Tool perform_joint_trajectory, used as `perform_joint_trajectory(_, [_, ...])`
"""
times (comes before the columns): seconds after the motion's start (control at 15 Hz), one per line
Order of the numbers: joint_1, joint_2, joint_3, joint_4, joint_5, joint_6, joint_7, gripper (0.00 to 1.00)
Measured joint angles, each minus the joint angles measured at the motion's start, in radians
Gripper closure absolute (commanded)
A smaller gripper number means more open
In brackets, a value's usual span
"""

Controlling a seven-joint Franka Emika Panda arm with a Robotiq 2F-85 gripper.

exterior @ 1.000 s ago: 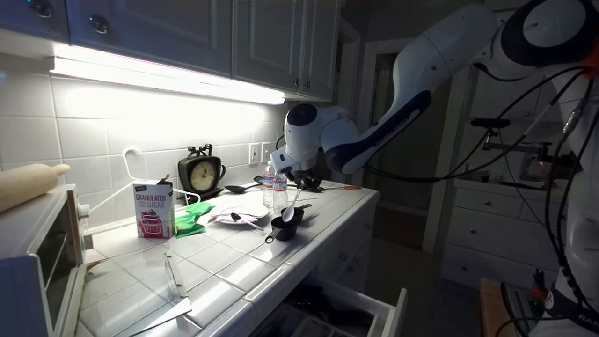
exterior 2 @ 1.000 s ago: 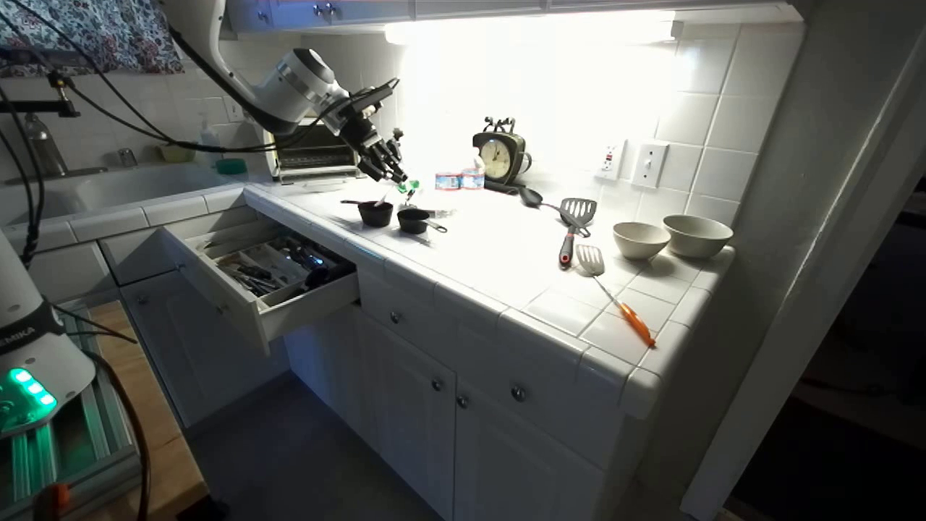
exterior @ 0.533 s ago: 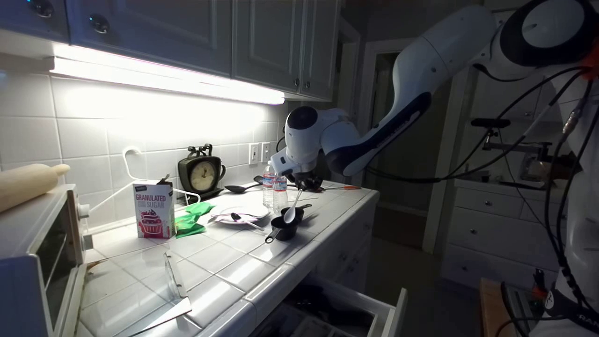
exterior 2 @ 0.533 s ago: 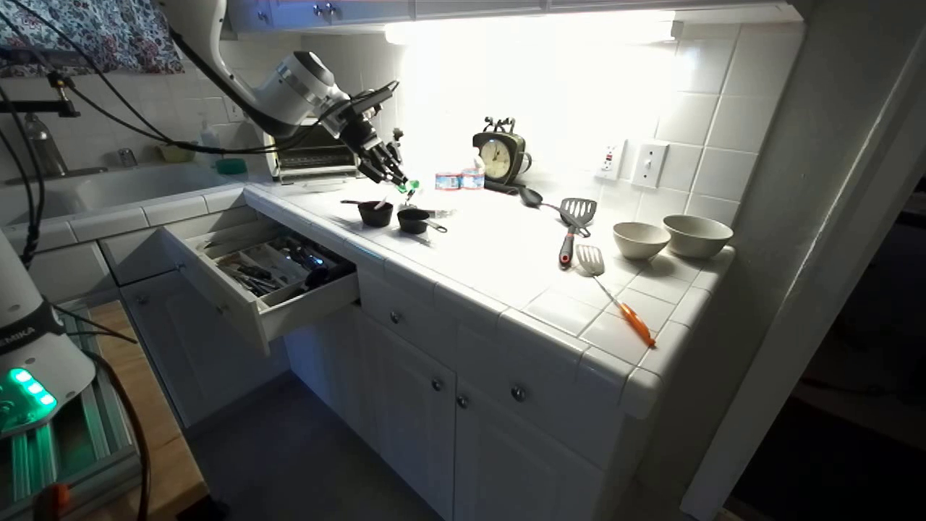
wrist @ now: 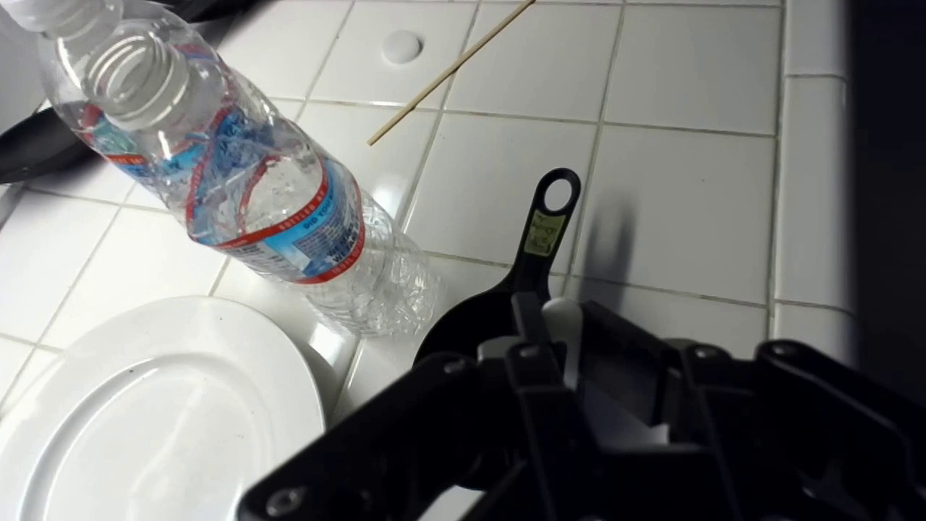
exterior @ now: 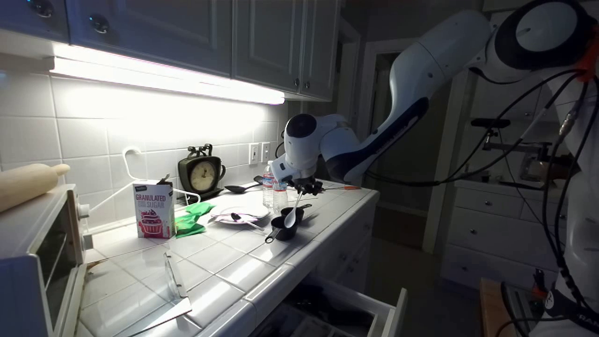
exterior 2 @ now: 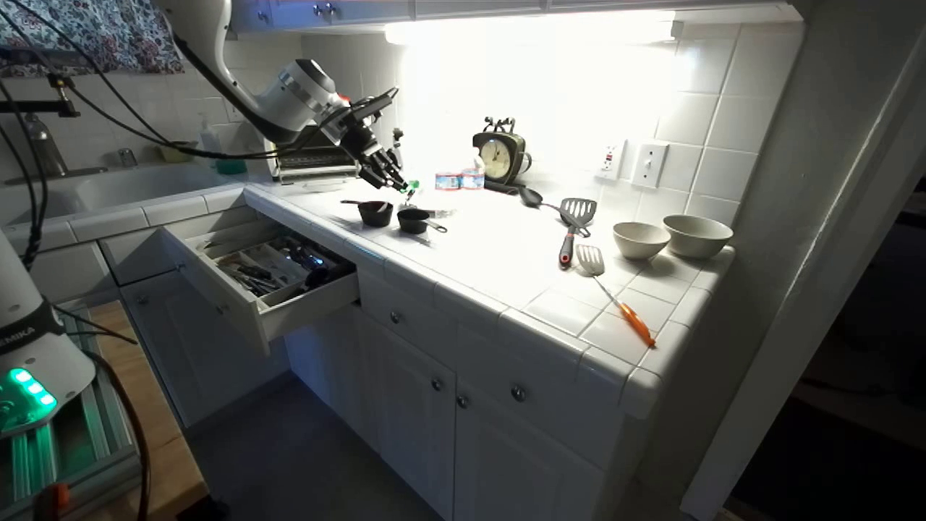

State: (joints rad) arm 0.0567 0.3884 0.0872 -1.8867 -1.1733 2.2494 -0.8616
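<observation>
A white spoon (exterior: 290, 218) hangs slanting down from my gripper (exterior: 302, 190), which is shut on the end of its handle. In the wrist view the spoon's pale handle tip (wrist: 563, 316) shows pinched between the dark fingers (wrist: 532, 318). Lower down, the bowl of the spoon overlaps the opening of the nearer black measuring cup (exterior: 283, 232); whether it touches the cup I cannot tell. Beside that cup stands a second black cup (exterior 2: 413, 221), its handle (wrist: 532, 268) pointing away under the fingers. The gripper itself is above the countertop in both exterior views.
Two clear water bottles (wrist: 289, 210) and a white plate (wrist: 166, 412) stand close by. A wooden skewer (wrist: 448, 72) lies on the tiles. The sugar box (exterior: 154, 210) and green bag (exterior: 189, 224) are further along. An open drawer (exterior 2: 311, 315) juts out under the counter edge.
The gripper has come down slightly, and the spoon with it. Its bowl has shifted a little lower over the nearer cup. The cups, plate and bottles have stayed put.
</observation>
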Motion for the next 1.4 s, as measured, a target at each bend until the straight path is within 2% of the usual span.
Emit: perform_joint_trajectory(1.4, [0.016,0.035,0.001,0.0,0.0,0.0,0.06,0.96])
